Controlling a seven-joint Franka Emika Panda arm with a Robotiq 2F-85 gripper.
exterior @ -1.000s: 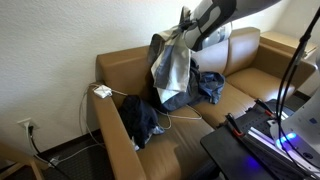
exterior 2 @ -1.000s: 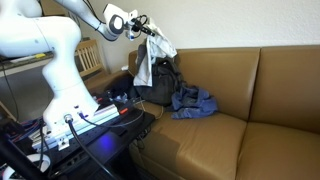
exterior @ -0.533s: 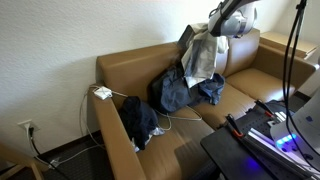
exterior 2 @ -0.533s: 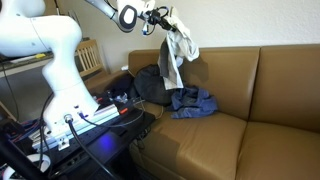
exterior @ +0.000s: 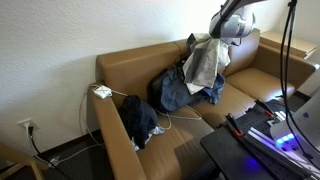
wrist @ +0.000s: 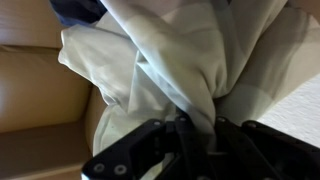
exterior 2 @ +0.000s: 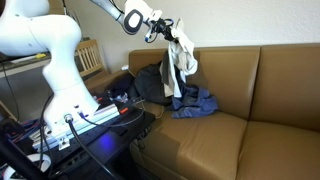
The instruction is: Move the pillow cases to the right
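Since a second ago the pale pillow case (exterior: 205, 65) has swung along the brown couch (exterior: 130, 62), away from the arm rest end. Now it hangs in front of the backrest. From the left in an exterior view come a small white box (exterior: 102, 92) on the arm rest, a dark heap of clothes (exterior: 142, 120), a dark backpack by the backrest, then the pillow case, with a blue cloth (exterior: 212, 90) below it. In the wrist view the jaws pinch its bunched top tight.

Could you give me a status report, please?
Gripper shut on pillow case. Case hanging above couch. Dark clothes heaped on seat beneath.
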